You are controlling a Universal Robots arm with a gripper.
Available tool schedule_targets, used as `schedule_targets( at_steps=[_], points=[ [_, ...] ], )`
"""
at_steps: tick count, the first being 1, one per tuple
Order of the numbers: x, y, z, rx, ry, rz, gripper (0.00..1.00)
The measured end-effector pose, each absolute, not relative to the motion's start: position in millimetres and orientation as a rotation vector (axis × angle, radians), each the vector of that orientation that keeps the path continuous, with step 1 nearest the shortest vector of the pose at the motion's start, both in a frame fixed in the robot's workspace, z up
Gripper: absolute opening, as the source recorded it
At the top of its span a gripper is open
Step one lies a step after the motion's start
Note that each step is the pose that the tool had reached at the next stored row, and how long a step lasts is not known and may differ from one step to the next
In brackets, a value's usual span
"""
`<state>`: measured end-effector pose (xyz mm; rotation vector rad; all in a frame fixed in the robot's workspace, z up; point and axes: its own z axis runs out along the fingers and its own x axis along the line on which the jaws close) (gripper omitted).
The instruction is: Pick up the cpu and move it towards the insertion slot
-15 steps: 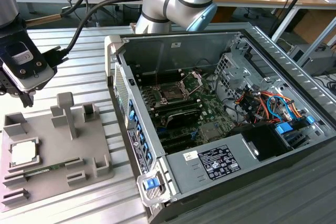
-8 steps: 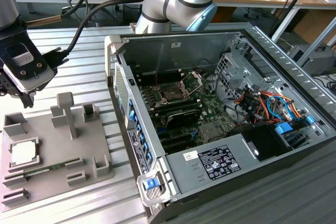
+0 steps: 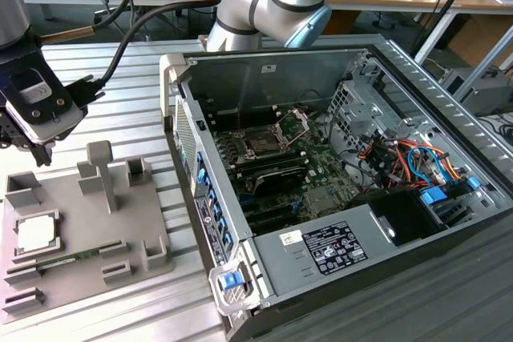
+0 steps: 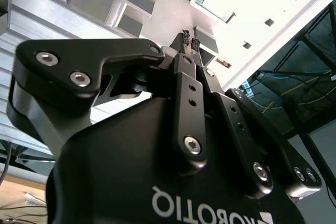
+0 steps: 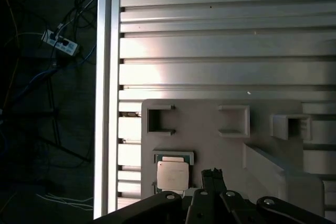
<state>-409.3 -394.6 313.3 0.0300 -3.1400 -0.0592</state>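
Table (image 5: 226,40): metal, bearing grey tray (image 5: 210,145).
Gripper (image 5: 212,173): closed, empty.
Cpu (image 5: 172,176): in tray, just beside gripper.
Risk: descending closed could knock cpu askew.

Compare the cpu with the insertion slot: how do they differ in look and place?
The cpu has a pale silvery top; the insertion slot is dark inside a metal frame. The cpu lies in the grey tray at the exterior view's left; the insertion slot sits on the board inside the open computer case, to the right. Both are square and lie flat.
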Motion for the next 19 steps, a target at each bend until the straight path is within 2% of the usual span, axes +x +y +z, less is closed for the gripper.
schedule_targets(
  at_steps=[19],
  points=[
    [-413.5, -397.0, 307.6, 0.03, -3.14, -0.054, 0.11]
  ],
)
